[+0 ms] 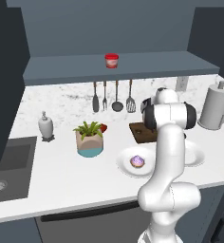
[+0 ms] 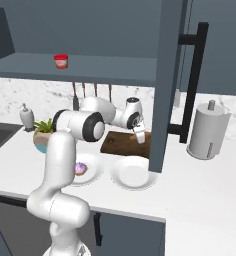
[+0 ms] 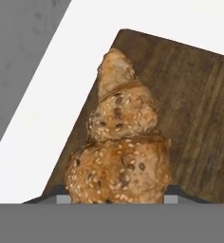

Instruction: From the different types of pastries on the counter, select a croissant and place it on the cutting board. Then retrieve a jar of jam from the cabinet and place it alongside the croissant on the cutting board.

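Right now the end effector (image 2: 138, 134) is clamped on the croissant (image 3: 121, 142) low over the cutting board (image 3: 194, 109), its long axis pointing to twelve o'clock; board lies directly beneath.

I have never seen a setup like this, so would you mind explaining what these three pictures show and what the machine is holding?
It is a simulated kitchen with a white robot arm. Two cameras sit behind it, left and right; the third rides on the hand. The gripper hangs over the cutting board, and the hand view shows the croissant between its fingers, above the board. On the counter lie a plate with the purple-frosted pastry, an empty plate, a potted plant, a soap bottle and a paper towel roll. The jar of jam waits on the cabinet shelf.
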Tool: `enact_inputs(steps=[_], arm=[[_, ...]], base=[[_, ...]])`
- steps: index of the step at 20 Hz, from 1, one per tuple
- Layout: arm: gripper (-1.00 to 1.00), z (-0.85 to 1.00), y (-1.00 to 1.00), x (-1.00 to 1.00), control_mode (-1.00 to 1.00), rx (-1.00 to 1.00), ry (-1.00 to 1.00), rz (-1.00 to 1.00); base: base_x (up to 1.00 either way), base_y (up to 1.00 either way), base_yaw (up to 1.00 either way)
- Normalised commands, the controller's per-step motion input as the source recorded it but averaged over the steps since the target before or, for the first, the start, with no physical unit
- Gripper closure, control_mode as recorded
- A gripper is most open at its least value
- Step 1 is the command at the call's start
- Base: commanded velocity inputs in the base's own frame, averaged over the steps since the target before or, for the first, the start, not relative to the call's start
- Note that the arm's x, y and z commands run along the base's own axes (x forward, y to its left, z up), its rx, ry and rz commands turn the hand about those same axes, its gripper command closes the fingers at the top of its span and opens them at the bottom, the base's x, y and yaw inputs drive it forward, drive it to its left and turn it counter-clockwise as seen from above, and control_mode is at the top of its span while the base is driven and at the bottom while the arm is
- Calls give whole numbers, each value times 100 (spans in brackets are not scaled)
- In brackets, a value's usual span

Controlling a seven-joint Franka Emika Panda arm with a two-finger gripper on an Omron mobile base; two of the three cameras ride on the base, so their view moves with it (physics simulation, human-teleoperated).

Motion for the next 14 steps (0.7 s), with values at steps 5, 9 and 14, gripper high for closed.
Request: enact_inputs(steps=[5, 9, 14], arm=[[-100, 32, 0, 2, -100, 0, -3, -3], [-100, 49, 0, 0, -100, 0, -1, -1], [-100, 50, 0, -12, -100, 0, -3, -2]], base=[[0, 0, 0], [0, 0, 0], [0, 0, 0]])
